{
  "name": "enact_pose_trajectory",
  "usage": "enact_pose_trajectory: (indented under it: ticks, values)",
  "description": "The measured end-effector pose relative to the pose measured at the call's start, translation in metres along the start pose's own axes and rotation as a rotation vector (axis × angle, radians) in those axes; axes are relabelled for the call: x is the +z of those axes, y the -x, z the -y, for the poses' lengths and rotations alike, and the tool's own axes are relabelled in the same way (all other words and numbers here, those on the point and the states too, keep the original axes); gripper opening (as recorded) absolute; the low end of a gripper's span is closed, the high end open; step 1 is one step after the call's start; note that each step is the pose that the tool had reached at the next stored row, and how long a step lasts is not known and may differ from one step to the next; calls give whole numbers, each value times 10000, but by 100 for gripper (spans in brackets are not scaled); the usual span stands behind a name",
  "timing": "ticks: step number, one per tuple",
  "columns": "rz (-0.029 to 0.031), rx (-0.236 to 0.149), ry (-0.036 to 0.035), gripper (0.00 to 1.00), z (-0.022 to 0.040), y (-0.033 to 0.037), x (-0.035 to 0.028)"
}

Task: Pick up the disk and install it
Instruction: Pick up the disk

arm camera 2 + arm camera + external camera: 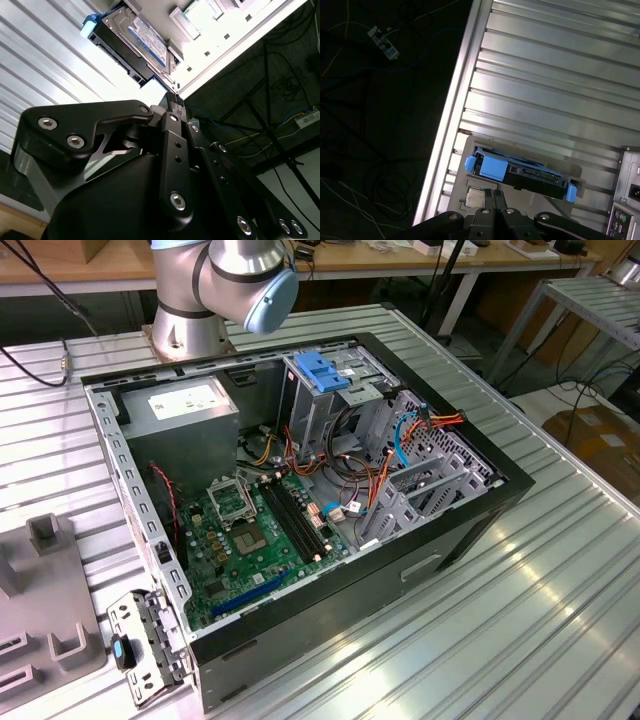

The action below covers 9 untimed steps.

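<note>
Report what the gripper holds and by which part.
Nothing is held. The gripper is shut, fingertips together, just short of the disk, which stands on a grey holder.

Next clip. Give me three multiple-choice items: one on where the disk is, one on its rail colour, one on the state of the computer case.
1. Where is the disk?
A. Slotted into a drive cage
B. Held up in the air
C. Standing on a grey plate on the ribbed table

2. What colour are the disk's side rails?
A. Blue
B. Red
C. Yellow

3. How is the computer case?
A. Closed up
B. Open, motherboard exposed
C. Wrapped in plastic

Answers:
1. C: in the first wrist view it stands on edge on the plate, just ahead of the gripper.
2. A: the rails are bright blue.
3. B: the exterior view looks straight into the case.
</note>
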<state>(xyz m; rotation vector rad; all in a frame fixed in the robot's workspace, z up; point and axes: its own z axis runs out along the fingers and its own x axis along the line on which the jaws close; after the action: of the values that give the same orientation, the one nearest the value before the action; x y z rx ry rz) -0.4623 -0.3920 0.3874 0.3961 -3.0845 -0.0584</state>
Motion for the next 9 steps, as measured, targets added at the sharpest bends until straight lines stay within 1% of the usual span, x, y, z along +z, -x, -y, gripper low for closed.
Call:
enact_pose_trajectory:
  ticks: [9]
  values:
    - [-6, -163, -4, 11, 0, 0, 0]
